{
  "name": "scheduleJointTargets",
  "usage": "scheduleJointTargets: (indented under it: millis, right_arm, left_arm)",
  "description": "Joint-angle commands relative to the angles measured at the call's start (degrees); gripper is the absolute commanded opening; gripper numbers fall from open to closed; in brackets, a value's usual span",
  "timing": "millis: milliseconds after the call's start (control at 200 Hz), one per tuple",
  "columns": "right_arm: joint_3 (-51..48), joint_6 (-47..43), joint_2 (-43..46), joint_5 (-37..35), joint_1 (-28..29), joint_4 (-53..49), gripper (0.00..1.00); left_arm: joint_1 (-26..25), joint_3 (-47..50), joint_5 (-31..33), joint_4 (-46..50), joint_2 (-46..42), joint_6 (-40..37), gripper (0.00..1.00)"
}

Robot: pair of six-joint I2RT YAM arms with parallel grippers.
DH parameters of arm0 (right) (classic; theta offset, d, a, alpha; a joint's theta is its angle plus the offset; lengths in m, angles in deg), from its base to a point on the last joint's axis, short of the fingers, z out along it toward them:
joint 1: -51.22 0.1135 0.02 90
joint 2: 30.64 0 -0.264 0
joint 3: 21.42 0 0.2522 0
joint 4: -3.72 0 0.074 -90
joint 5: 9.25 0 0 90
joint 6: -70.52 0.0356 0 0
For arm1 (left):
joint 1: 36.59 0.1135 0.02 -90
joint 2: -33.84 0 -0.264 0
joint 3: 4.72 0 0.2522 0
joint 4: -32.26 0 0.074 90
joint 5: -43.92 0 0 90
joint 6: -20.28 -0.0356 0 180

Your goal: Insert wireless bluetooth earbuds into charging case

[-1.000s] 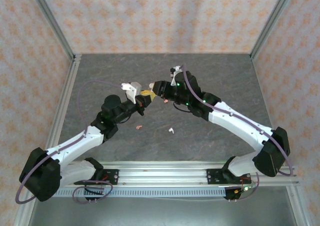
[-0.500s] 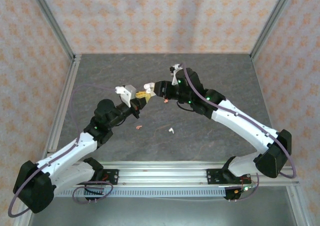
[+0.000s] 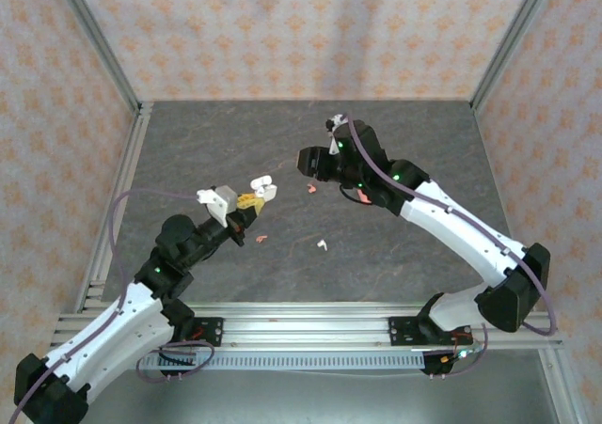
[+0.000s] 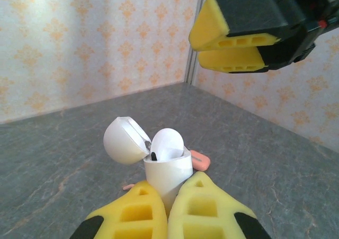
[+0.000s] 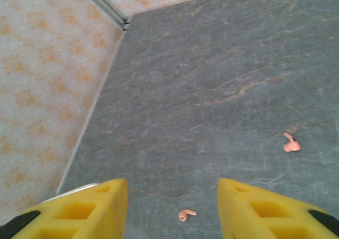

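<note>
While the left gripper (image 3: 249,201) clamps its yellow fingers (image 4: 139,207) on the base of a white charging case (image 4: 168,171), held up over the grey table (image 3: 188,151), the case's lid (image 4: 123,140) stands hinged open and one white earbud (image 4: 167,143) sits inside. Nearer the arms' bases, a coral earbud (image 3: 262,239) and a second white earbud (image 3: 322,245) lie loose on the table, with another coral earbud (image 3: 311,189) farther back. At right, the right gripper (image 3: 306,159) hovers apart from the case, its fingers spread and holding nothing.
</note>
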Motion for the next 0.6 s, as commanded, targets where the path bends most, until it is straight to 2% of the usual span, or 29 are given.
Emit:
scheduleJointTargets:
  millis: [0,390,500,595]
  right_arm:
    - [1.12,2.4,-1.54,-0.1,-1.87,-3.12,0.48]
    - [-7.43,9.2,-4.85,2.72,-3.74,-2.81,0.46]
    - [-12.39,11.16,-5.33,3.55,-3.66,-0.47,0.37]
    - [-19.61,14.18,-5.12,3.13,-2.91,4.32,0.33]
  left_arm:
    - [-0.17,0.49,2.15,1.96,-2.32,-1.27,0.0]
    - [-0.13,-2.15,1.48,9.71,-5.96,-4.26,0.0]
    - [-0.17,-1.9,2.34,10.56,-7.11,-4.24,0.0]
    - [-0.16,-1.71,2.4,11.72,-8.48,-4.17,0.0]
